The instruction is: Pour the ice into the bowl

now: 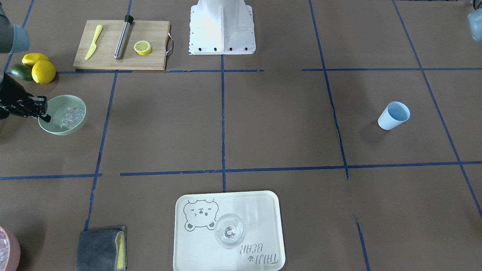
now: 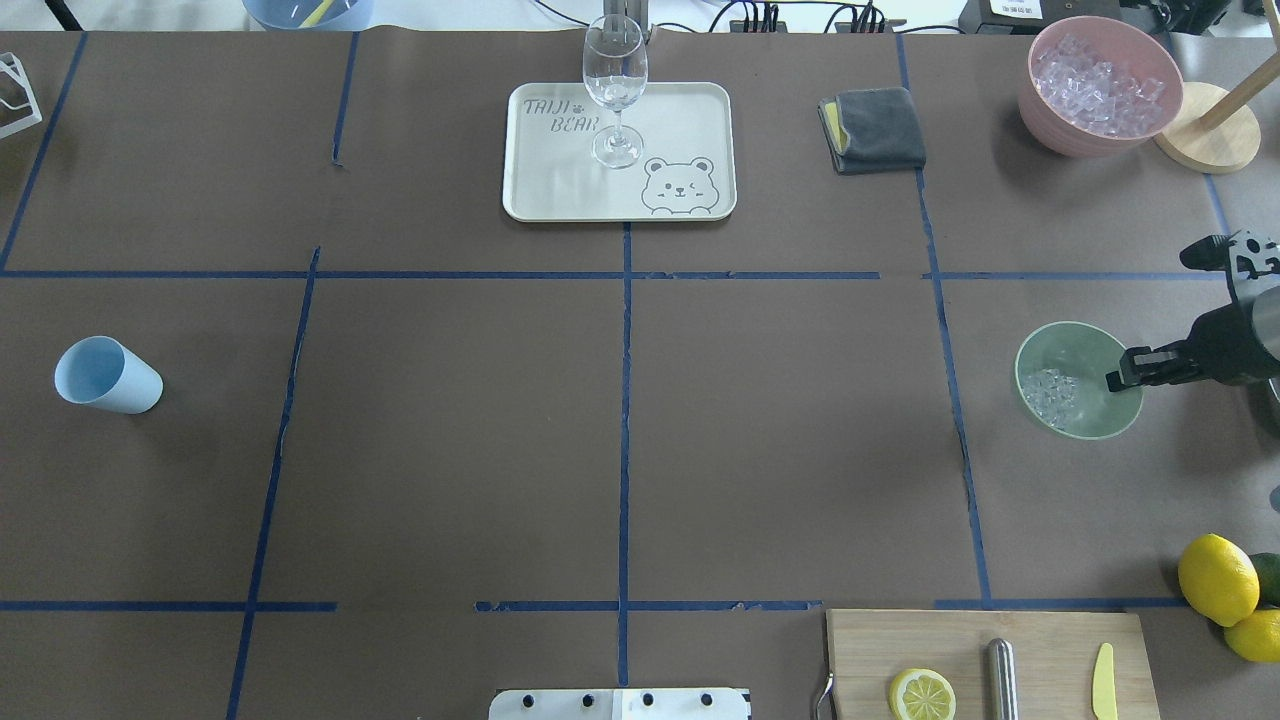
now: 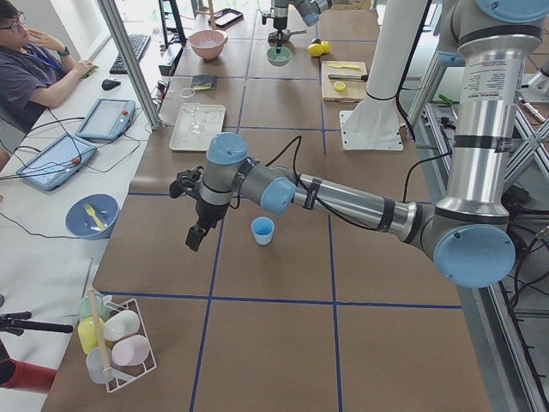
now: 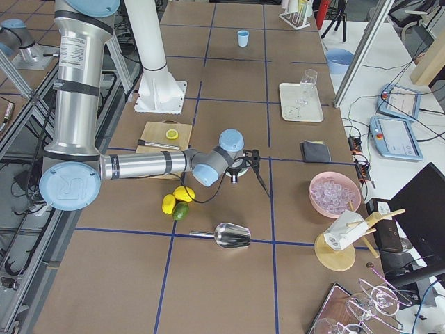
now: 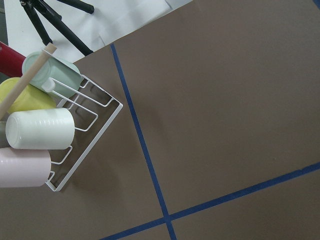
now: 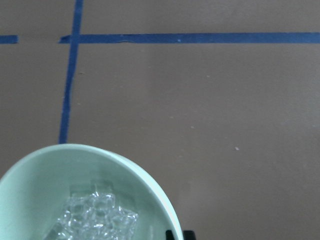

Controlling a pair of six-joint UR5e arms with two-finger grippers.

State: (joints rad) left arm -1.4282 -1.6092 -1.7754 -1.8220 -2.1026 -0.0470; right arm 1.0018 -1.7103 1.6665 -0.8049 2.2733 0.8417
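Note:
The pale mint-green bowl [image 2: 1078,345] is held above the table by my right gripper at the robot's right and holds a small heap of clear ice [image 2: 1052,393]. It also shows in the front view [image 1: 77,105] with the ice [image 1: 72,116], and in the right wrist view [image 6: 75,165]. My right gripper [image 2: 1122,380] sits at the bowl's outer rim, its two fingertips close together on either side of the rim [image 6: 179,235]. A light blue cup [image 2: 105,375] stands empty at the far left. My left gripper [image 3: 196,239] hangs above the table beside the cup; it is fully open.
A pink container [image 2: 1100,85] of clear cubes stands beyond the bowl. A wine glass [image 2: 614,90] stands on a tray [image 2: 560,195], beside a grey cloth [image 2: 875,130]. A cutting board [image 2: 1040,640], lemons [image 2: 1217,578] and a metal scoop [image 4: 233,236] lie nearby.

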